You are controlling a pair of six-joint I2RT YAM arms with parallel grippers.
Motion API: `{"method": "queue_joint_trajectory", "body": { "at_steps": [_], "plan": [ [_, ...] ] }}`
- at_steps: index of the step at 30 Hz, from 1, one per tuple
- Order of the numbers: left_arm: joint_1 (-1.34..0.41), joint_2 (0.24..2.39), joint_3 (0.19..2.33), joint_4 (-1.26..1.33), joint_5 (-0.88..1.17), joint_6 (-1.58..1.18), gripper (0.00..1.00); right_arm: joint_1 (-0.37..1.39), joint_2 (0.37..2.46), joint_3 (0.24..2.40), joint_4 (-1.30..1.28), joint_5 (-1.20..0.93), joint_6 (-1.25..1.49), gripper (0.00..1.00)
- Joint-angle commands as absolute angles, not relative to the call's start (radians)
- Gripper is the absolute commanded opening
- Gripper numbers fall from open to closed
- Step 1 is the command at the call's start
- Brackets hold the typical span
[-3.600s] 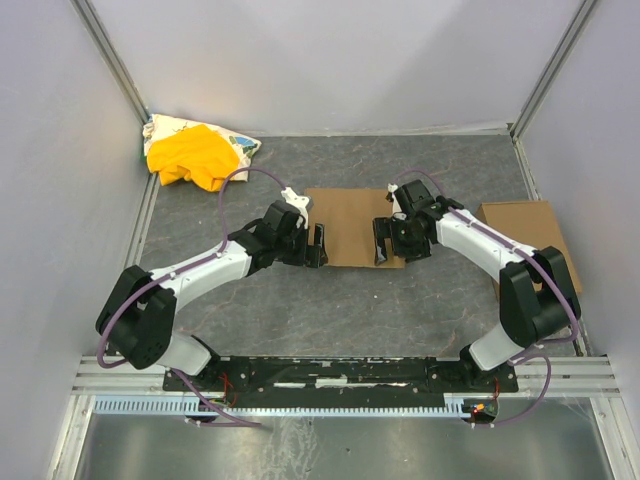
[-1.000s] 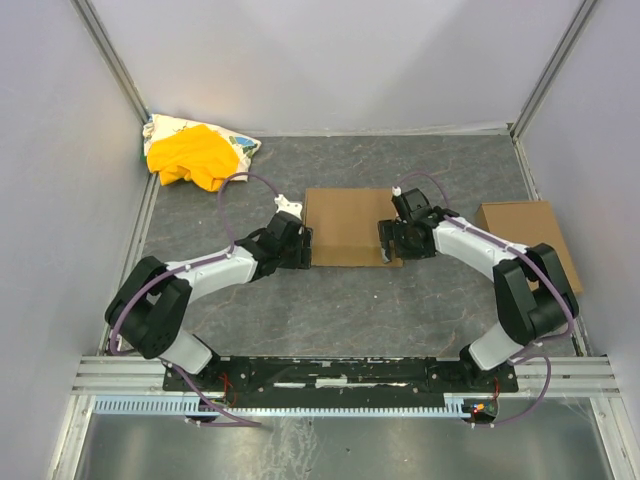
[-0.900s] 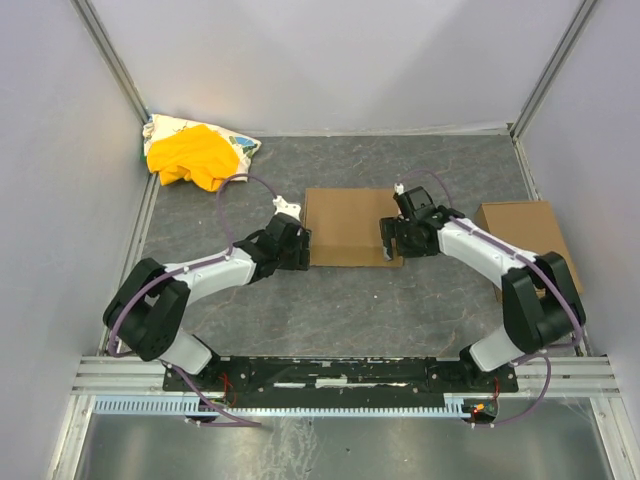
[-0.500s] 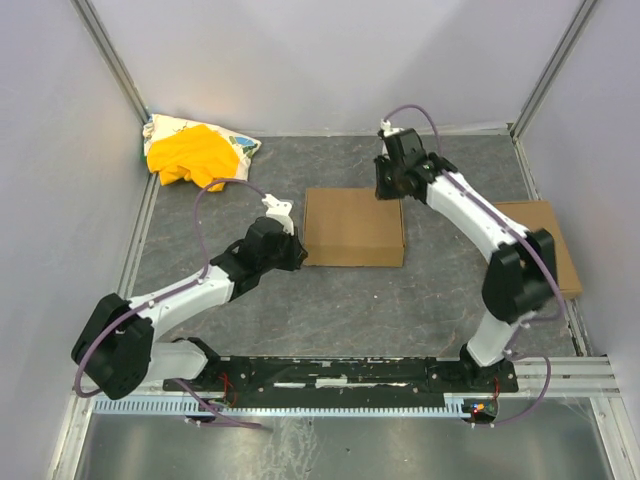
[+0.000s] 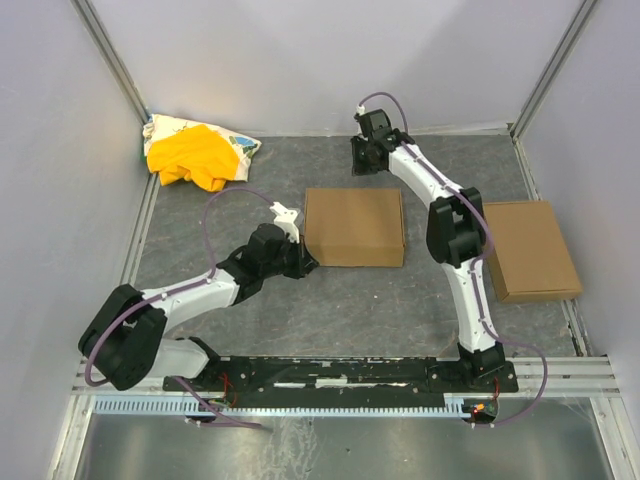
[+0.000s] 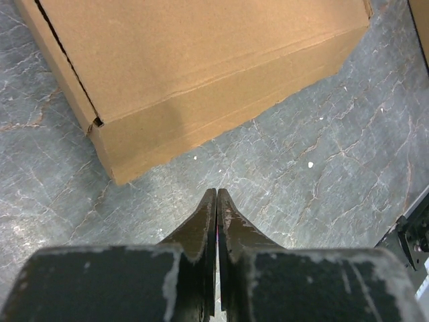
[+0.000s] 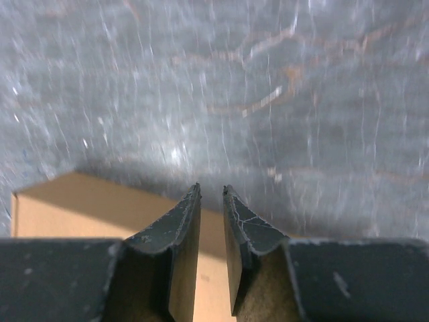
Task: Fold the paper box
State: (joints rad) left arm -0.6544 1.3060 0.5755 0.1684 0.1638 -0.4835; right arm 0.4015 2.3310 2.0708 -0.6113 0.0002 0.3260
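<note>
The paper box [image 5: 354, 227] lies in the middle of the grey table [image 5: 330, 300], its flaps down so that it reads as a shallow closed box; the left gripper [image 6: 216, 194] sits just off its near left corner, fingers pressed shut on nothing; the right gripper [image 7: 212, 189] hangs beyond the far edge, apart from the box, its fingers parted by only a narrow slit and holding nothing. The cardboard looks light and stiff, likely to hinge readily along its creases yet dent under a hard pinch; its smooth faces would probably slide on the table if pushed. The best hold seems to be a free edge, such as the side seam with its open slit or the lid's front lip.
</note>
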Motion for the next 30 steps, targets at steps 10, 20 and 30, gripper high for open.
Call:
{"method": "queue_joint_trajectory", "body": {
  "at_steps": [10, 20, 30],
  "plan": [
    [-0.665, 1.479, 0.648, 0.115, 0.112, -0.473, 0.03, 0.383, 2.497, 2.35, -0.76, -0.13, 0.292, 0.3],
    [-0.711, 1.62, 0.753, 0.165, -0.11, -0.453, 0.03, 0.383, 2.46, 2.249, -0.817, -0.255, 0.213, 0.31],
    [-0.772, 1.745, 0.818, 0.214, -0.294, -0.482, 0.03, 0.418, 2.422, 2.185, -0.9, -0.388, 0.096, 0.29]
  ]
}}
